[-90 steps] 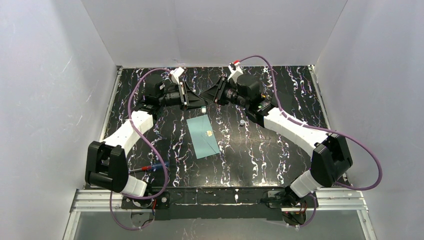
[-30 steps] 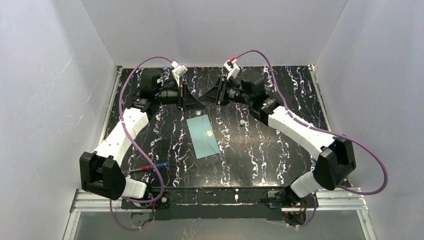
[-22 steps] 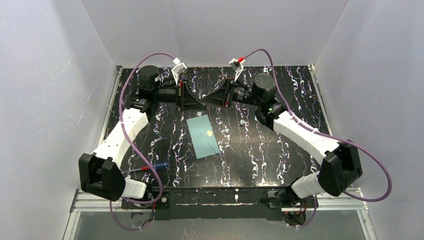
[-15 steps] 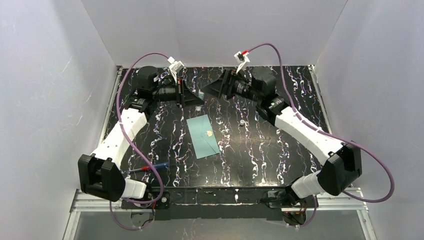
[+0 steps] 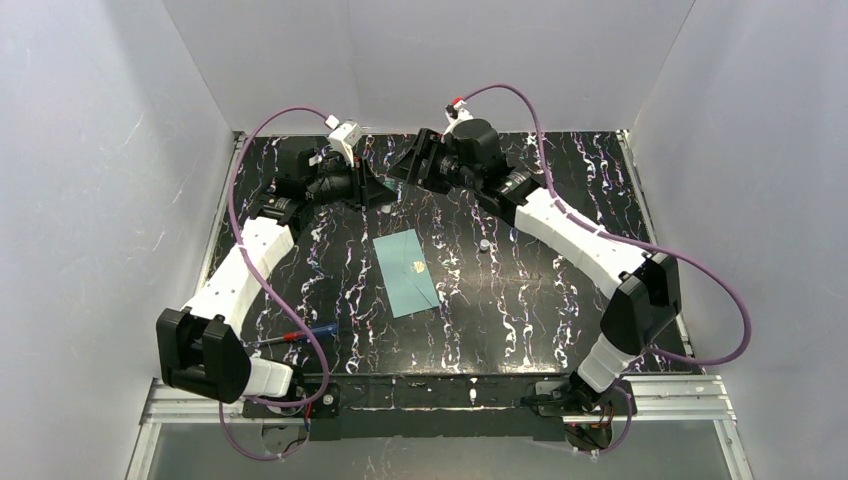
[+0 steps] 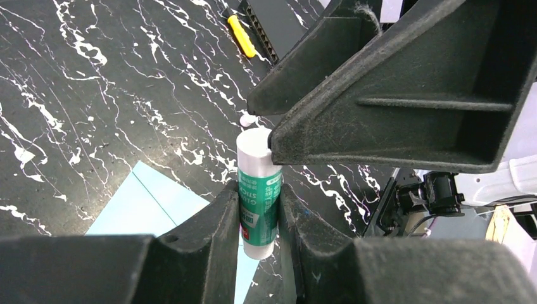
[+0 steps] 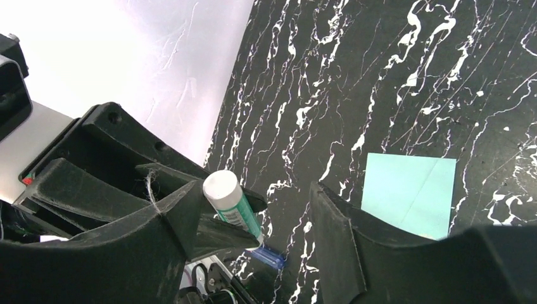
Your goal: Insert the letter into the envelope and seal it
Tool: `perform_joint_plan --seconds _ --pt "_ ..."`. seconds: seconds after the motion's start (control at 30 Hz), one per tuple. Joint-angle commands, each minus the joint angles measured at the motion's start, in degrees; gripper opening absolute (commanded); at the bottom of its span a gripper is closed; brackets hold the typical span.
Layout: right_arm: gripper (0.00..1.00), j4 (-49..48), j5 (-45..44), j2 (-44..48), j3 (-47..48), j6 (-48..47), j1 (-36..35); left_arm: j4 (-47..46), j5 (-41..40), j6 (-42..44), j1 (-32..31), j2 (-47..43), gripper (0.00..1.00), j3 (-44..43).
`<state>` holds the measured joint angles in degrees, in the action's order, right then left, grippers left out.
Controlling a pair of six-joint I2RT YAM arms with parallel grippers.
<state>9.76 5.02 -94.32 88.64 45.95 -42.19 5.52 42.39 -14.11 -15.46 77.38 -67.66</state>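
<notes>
The pale teal envelope (image 5: 408,272) lies flat mid-table with a small gold seal (image 5: 417,266) on it; its corner also shows as envelope (image 6: 145,209) and envelope (image 7: 408,190). The letter shows in no view. My left gripper (image 6: 258,193) is shut on a green-labelled glue stick (image 6: 258,183), held above the table behind the envelope. My right gripper (image 7: 259,215) stands open right opposite it. The glue stick's white end (image 7: 221,187) rests by one right finger without being clamped. In the top view the left gripper (image 5: 372,190) and right gripper (image 5: 405,165) meet at the back.
A small grey round piece (image 5: 484,244) lies right of the envelope. A red and blue screwdriver (image 5: 300,335) lies near the front left. A black block (image 6: 272,25) with a yellow tool (image 6: 242,36) sits beyond the glue stick. White walls close in on three sides.
The right gripper has opened and let go of the glue stick's end, swinging back and left. The left gripper, still holding the glue stick, has drawn slightly toward the back wall.
</notes>
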Motion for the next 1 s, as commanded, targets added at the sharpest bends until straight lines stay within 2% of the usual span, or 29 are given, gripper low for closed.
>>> perform_joint_plan --seconds 0.0,0.17,0.33,0.5,0.57,0.63,0.7,0.8,0.83,0.87,0.93,0.97 --pt "0.69 -2.3 0.3 -0.9 4.2 1.5 -0.7 0.6 1.1 0.9 0.2 -0.6 0.00 -1.0" --pt "0.61 -1.5 2.2 -3.0 6.2 1.4 -1.0 1.6 1.4 0.9 0.2 -0.5 0.00 -1.5" --pt "0.38 -1.0 3.6 -3.3 6.2 1.2 -1.2 3.5 1.0 0.7 0.2 -0.2 0.00 -2.6" --pt "0.32 -1.8 7.0 -2.4 5.8 1.4 -1.2 4.9 0.8 0.2 0.2 0.3 0.00 -3.7" --pt "0.25 -2.6 8.6 -2.0 5.4 1.7 -1.1 6.1 0.9 0.1 0.3 0.5 0.00 -4.3" --pt "0.26 -2.8 10.4 -1.8 5.4 2.0 -1.0 6.9 1.4 -0.1 0.3 0.7 0.00 -4.9" --pt "0.41 -2.1 11.1 -1.8 5.7 1.7 -1.0 6.7 1.8 -0.5 0.3 0.7 0.00 -4.9" --pt "0.47 -1.7 11.5 -1.7 5.4 1.4 -1.0 6.1 2.1 -1.0 0.3 0.6 0.00 -4.7" --pt "0.44 -1.4 11.2 -1.7 5.4 1.4 -1.0 6.1 2.4 -1.1 0.3 0.7 0.00 -4.8" --pt "0.37 -1.3 10.5 -1.6 5.2 1.4 -1.0 6.1 2.4 -1.0 0.3 0.7 0.00 -4.8" --pt "0.15 -2.1 10.0 -0.7 4.2 1.5 -0.8 6.5 2.4 -0.5 0.3 0.6 0.00 -4.8" --pt "0.08 -2.7 9.6 -0.3 3.9 1.5 -0.7 6.7 2.2 -0.2 0.3 0.4 0.00 -4.7"
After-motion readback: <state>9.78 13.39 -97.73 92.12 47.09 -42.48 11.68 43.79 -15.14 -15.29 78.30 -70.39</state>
